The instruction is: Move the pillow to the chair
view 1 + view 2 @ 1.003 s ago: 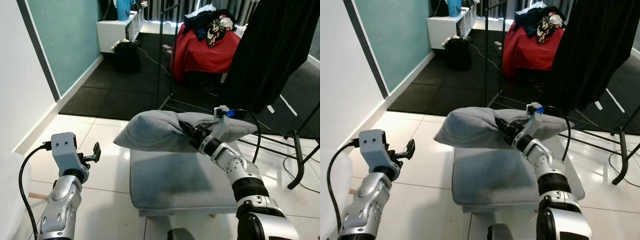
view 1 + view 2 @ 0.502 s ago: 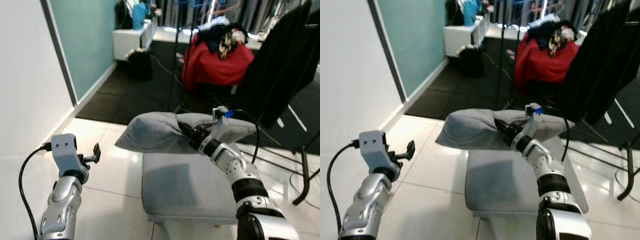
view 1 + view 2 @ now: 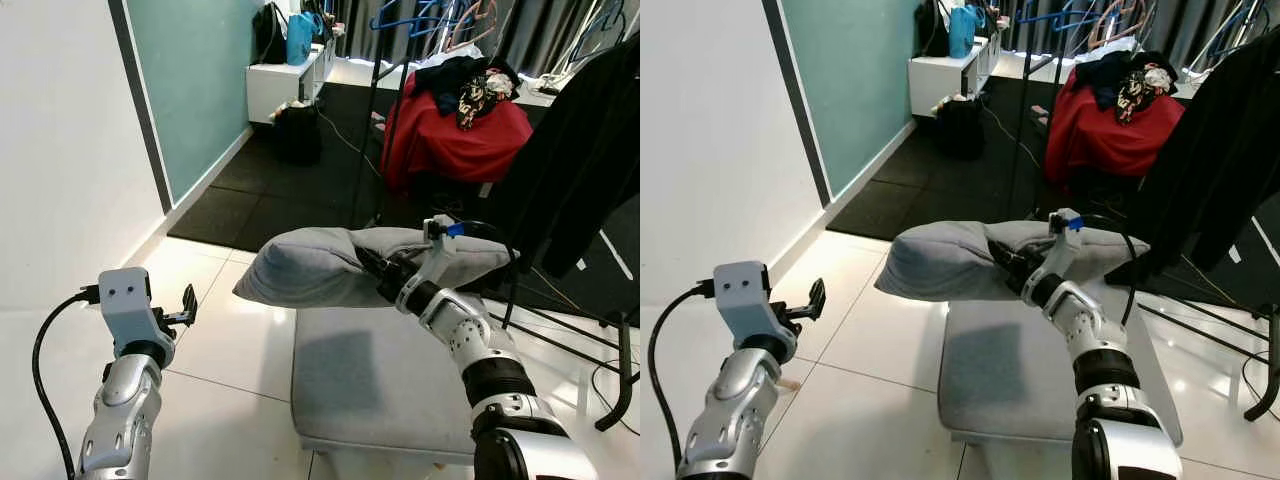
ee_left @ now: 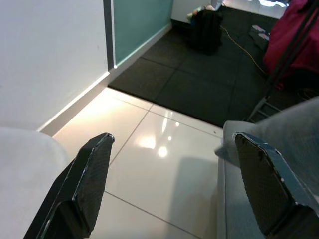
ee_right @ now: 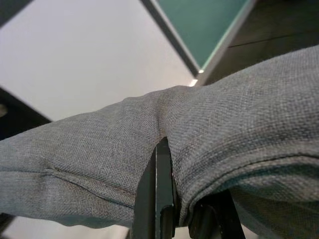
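Observation:
A grey pillow [image 3: 320, 268] hangs in the air over the grey cushioned seat [image 3: 380, 390], which stands on the white tile floor. My right gripper [image 3: 375, 270] is shut on the pillow's near side, its fingers sunk into a fold of the fabric. The right wrist view shows the pillow [image 5: 239, 109] pinched between two black fingers [image 5: 162, 189]. To the left, my left gripper [image 3: 188, 305] is held up open over bare tiles with nothing in it. In the left wrist view it [image 4: 173, 137] points past the pillow's end [image 4: 279, 134] toward the floor.
A black rack with a dark hanging garment [image 3: 590, 150] stands close behind the seat on the right, its legs spread over the floor. A red-covered pile of clothes [image 3: 455, 125], a black bag [image 3: 297, 130] and a white cabinet [image 3: 285, 85] sit on the dark mat beyond.
The whole picture has shifted as the camera moved and rose. The pillow stays gripped over the grey seat, and both arms keep their poses.

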Tool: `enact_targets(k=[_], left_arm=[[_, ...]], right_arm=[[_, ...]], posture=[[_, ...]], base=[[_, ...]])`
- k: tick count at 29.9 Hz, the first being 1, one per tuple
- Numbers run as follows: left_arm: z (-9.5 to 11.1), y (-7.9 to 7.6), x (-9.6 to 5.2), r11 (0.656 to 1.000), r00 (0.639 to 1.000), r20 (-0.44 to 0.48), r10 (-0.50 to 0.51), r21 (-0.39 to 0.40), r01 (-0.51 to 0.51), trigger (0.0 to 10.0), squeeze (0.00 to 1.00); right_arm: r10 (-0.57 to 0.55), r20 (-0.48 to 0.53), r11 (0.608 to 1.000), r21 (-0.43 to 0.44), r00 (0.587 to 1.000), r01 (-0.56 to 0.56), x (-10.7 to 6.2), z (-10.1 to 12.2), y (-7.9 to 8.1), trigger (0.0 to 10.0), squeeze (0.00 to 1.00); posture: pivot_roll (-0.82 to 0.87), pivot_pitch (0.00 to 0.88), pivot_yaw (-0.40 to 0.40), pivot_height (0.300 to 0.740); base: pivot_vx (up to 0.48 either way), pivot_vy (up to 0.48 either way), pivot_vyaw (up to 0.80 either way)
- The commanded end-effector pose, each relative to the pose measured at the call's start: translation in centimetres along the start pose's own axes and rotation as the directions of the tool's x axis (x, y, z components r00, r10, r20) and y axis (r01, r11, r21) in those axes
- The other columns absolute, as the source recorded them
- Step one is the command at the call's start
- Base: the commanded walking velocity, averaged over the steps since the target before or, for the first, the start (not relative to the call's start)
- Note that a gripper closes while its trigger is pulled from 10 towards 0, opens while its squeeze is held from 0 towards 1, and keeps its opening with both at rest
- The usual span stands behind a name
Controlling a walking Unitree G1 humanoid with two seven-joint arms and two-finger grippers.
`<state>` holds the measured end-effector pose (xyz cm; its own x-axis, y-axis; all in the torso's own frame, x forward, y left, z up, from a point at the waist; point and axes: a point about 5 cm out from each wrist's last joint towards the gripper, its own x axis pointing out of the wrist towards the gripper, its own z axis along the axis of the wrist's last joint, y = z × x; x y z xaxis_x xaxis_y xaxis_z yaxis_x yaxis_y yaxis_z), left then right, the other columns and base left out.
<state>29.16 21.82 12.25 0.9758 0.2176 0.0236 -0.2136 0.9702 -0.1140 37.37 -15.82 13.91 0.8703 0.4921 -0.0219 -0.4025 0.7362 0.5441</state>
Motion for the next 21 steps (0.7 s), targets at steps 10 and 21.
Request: enact_targets(k=[10,21], left_arm=[[-0.6,0.1,-0.2,1.000,1.000,-0.012,0.020,0.021,-0.020,10.0,0.00],[-0.6,-1.4,-0.4,0.999,0.999,-0.019,-0.043,-0.022,0.042,10.0,0.00]], right_arm=[[-0.051,0.026,0.986,-0.155,0.998,0.055,-0.3,0.9,-0.6,10.0,0.00],[0.021,0.020,0.990,-0.143,1.000,-0.018,-0.3,0.4,0.1,10.0,0.00]], posture=[[-0.13,0.004,-0.055,0.735],[-0.12,0.002,-0.049,0.735]], base=[[0.000,0.000,0.05],[0.000,0.000,0.74]])
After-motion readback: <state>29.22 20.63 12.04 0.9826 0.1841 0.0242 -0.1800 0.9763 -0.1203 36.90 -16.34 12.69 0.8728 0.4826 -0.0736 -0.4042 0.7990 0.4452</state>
